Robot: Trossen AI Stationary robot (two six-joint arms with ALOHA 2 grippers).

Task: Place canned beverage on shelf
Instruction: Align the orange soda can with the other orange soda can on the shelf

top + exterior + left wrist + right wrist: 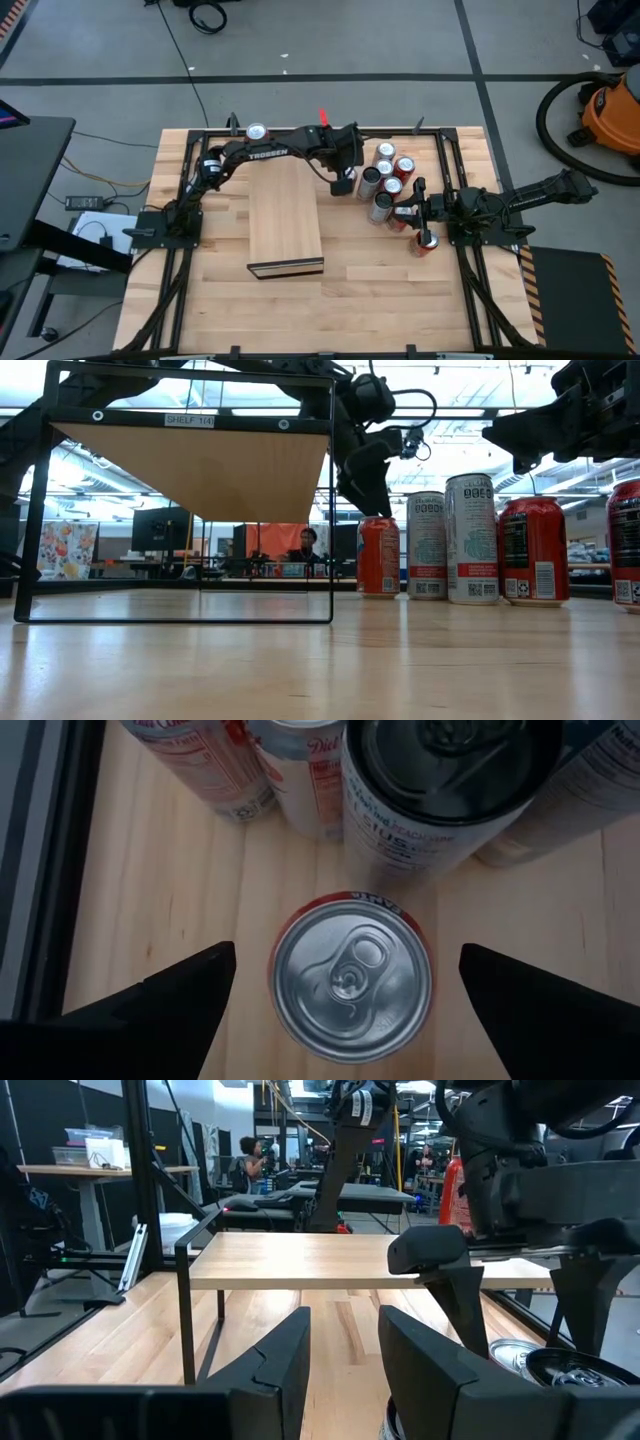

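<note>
A red canned beverage (350, 985) stands upright on the table at the left edge of a cluster of cans (388, 180). My left gripper (347, 960) hangs open just above it, pointing steeply down, one finger on each side of the can's silver top and touching nothing. In the low view the same gripper (365, 485) hovers over the red can (378, 555). The shelf (285, 215), a pale wood slab on a black wire frame (200, 460), stands left of the cans. My right gripper (345, 1345) waits level at the table's right, narrowly open and holding nothing.
Several upright cans (470, 540) crowd close to the right of and behind the red one; a tall dark-topped can (440, 790) stands right beyond it. A single can (427, 243) sits by the right arm, another (257, 132) at the far edge. Bare tabletop (350, 300) lies toward the near edge.
</note>
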